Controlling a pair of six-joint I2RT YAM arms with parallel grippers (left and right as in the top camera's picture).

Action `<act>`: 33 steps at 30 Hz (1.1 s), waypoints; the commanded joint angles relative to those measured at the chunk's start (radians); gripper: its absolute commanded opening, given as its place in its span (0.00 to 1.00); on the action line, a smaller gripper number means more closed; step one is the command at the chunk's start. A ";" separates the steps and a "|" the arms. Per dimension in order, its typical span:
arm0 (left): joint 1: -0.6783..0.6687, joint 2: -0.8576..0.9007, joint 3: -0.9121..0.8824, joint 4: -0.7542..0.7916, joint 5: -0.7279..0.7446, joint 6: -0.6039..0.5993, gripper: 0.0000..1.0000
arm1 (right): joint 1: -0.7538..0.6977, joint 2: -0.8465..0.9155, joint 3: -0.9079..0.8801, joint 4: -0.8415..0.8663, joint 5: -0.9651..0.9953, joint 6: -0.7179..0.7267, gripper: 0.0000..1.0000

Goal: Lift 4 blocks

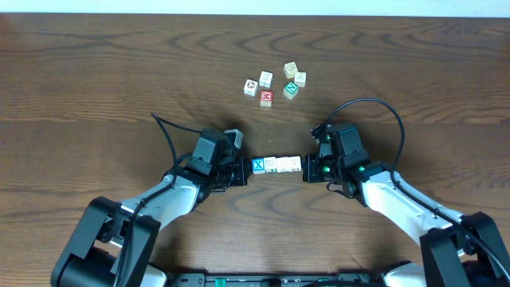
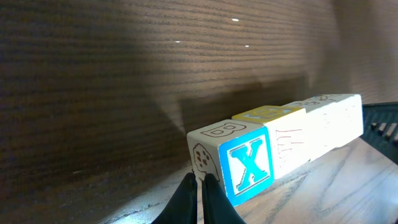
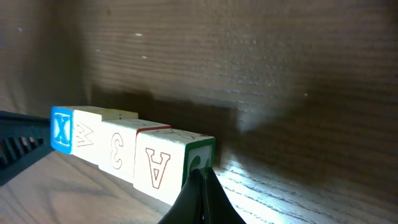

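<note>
Four blocks lie end to end in a short row [image 1: 276, 164] at the table's middle. The bright blue X block [image 1: 258, 165] is at the left end, with three cream ones to its right. My left gripper [image 1: 245, 170] is shut, its tips [image 2: 199, 184] pressed on the end face beside the blue X block [image 2: 250, 165]. My right gripper [image 1: 307, 169] is shut too, its tips [image 3: 202, 175] against the green-edged end of the block marked A [image 3: 163, 165]. The row is squeezed between the two grippers. I cannot tell whether it touches the table.
Several loose cubes sit farther back, among them a red-faced one [image 1: 265, 97] and a green diamond-faced one [image 1: 291, 90]. A black cable [image 1: 374, 104] loops above the right arm. The wooden table [image 1: 96, 72] stretches wide on both sides.
</note>
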 commanded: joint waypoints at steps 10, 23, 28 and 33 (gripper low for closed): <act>-0.037 -0.006 0.063 0.021 0.106 -0.007 0.07 | 0.035 -0.026 0.010 0.014 -0.182 -0.014 0.01; -0.037 -0.008 0.069 0.018 0.114 -0.021 0.07 | 0.035 -0.026 0.010 0.014 -0.182 -0.013 0.01; -0.037 -0.009 0.074 0.018 0.129 -0.025 0.07 | 0.035 -0.026 0.010 0.014 -0.183 -0.013 0.01; -0.037 -0.010 0.084 0.018 0.132 -0.025 0.07 | 0.035 -0.026 0.010 0.013 -0.183 -0.013 0.01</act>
